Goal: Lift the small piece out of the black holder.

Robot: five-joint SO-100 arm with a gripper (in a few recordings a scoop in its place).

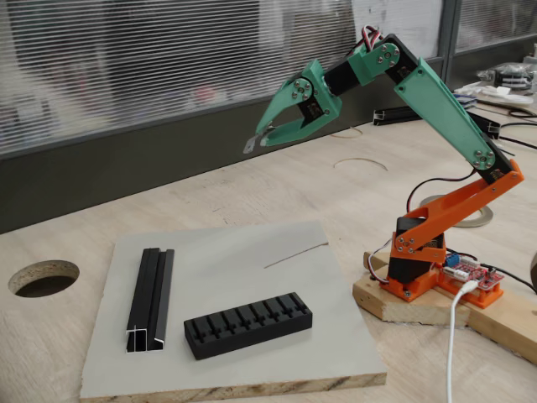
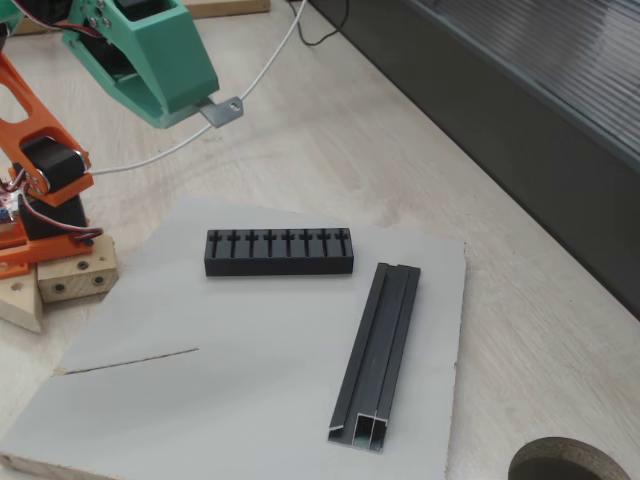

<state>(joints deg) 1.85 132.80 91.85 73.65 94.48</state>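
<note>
In both fixed views, my green gripper [image 1: 265, 134] [image 2: 205, 104] hangs high above the table, shut on the small piece [image 1: 251, 143] [image 2: 226, 110]. The piece is a thin grey metal tab with a hole, and it sticks out past the fingertips. The black holder [image 1: 247, 325] [image 2: 279, 251], a low block with a row of slots along its top, lies on the grey board [image 1: 252, 269] [image 2: 250, 390], well below the gripper and apart from it.
A long black channel rail [image 1: 151, 295] [image 2: 381, 345] lies on the board beside the holder. A thin grey line [image 1: 295, 254] [image 2: 130, 360] crosses the board's surface. The orange arm base [image 1: 419, 269] [image 2: 40, 200] sits on wooden blocks. A round hole [image 1: 44, 278] [image 2: 575, 465] opens in the tabletop.
</note>
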